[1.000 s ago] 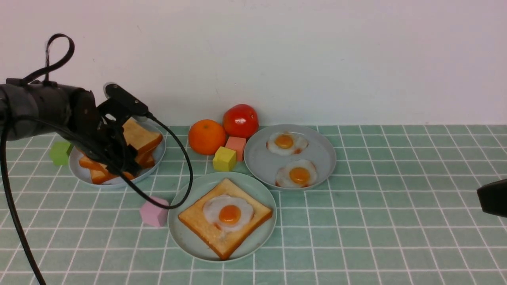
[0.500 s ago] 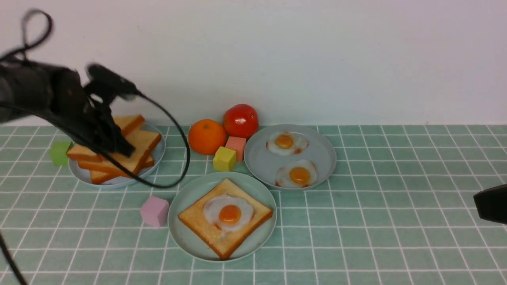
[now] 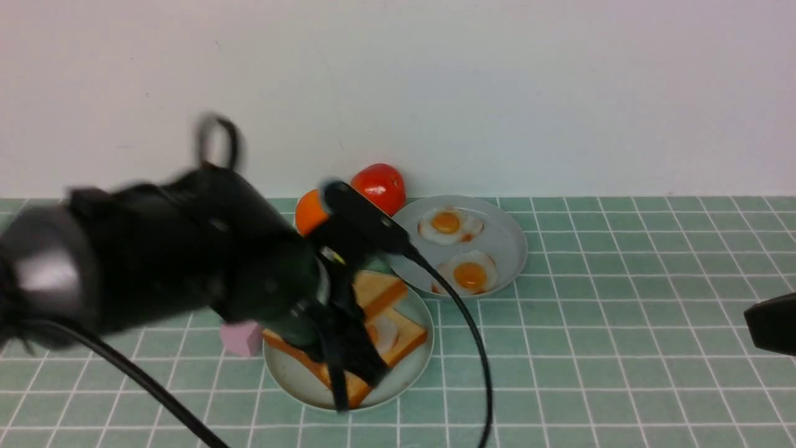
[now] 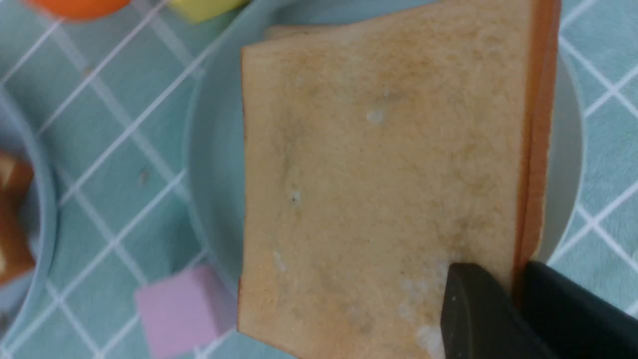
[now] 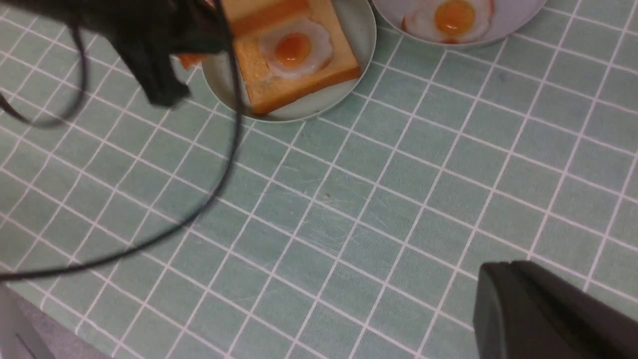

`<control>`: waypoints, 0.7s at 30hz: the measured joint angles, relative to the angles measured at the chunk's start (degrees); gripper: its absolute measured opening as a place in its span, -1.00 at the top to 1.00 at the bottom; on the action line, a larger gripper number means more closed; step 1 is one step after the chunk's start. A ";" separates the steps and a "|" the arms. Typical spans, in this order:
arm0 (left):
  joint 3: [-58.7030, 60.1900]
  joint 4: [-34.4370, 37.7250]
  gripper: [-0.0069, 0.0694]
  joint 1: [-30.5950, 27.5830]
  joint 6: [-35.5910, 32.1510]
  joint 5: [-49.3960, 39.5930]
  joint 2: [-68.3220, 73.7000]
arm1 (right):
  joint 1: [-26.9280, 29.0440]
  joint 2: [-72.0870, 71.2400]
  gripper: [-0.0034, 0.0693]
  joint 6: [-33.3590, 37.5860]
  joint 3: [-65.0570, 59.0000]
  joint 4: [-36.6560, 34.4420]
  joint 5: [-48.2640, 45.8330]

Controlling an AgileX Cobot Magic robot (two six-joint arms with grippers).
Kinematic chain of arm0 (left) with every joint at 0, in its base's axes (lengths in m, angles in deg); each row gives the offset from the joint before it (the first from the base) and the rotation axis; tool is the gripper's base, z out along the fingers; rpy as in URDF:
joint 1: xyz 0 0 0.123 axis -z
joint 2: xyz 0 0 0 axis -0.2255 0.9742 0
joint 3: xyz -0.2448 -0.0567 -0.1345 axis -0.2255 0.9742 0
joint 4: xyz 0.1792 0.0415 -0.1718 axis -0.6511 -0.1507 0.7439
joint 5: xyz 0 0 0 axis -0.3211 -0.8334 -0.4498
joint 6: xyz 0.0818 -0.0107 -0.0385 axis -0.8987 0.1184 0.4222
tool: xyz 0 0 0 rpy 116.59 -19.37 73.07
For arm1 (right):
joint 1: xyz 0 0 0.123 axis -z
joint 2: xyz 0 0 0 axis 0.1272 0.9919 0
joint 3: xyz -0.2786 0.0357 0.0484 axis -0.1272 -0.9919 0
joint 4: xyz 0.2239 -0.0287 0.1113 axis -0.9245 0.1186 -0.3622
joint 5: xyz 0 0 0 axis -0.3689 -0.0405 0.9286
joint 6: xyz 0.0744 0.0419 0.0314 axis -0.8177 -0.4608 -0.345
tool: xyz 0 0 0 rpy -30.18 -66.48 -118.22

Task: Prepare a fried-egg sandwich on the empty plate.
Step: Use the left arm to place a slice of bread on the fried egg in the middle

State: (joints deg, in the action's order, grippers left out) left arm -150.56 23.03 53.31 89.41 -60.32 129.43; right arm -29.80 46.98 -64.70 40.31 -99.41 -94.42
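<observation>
The mint-green plate (image 3: 292,373) holds a toast slice (image 3: 410,339) with a fried egg (image 5: 294,47) on top. My left gripper (image 4: 516,279) is shut on the crust edge of a second toast slice (image 4: 379,189) and holds it tilted just over that plate, covering part of the egg. In the front view the left arm hides much of the plate, with its gripper (image 3: 351,367) at the plate's near side. My right gripper (image 5: 498,279) is shut and empty, high over the table at the right (image 3: 771,323).
A grey-blue plate (image 3: 510,236) behind holds two fried eggs (image 3: 449,224). A tomato (image 3: 379,183) and an orange (image 3: 305,211) sit at the back, a pink cube (image 3: 239,339) left of the mint plate, a yellow cube (image 4: 204,7) behind it. The left arm's cable (image 3: 472,348) hangs over the table.
My left gripper closed on a toast slice at the pile on the back-left plate, lifted it and swung right and forward over the mint-green plate. The right arm stayed still.
</observation>
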 joint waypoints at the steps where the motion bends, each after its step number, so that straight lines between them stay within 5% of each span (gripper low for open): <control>1: 0.00 -2.68 0.59 0.96 2.41 0.81 0.92 | 0.00 0.00 0.86 0.00 0.00 -0.25 -0.38; 9: -0.13 -13.51 0.59 2.37 12.90 3.06 6.37 | 0.00 0.00 0.86 0.00 0.00 -2.42 -3.32; 21: -0.62 -11.05 0.46 2.37 13.24 4.62 6.58 | 0.00 0.00 0.85 0.00 0.00 -2.95 -4.47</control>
State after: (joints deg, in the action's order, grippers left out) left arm -151.18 11.98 55.68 102.66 -55.70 136.01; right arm -29.80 46.98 -64.70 40.31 -102.36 -98.89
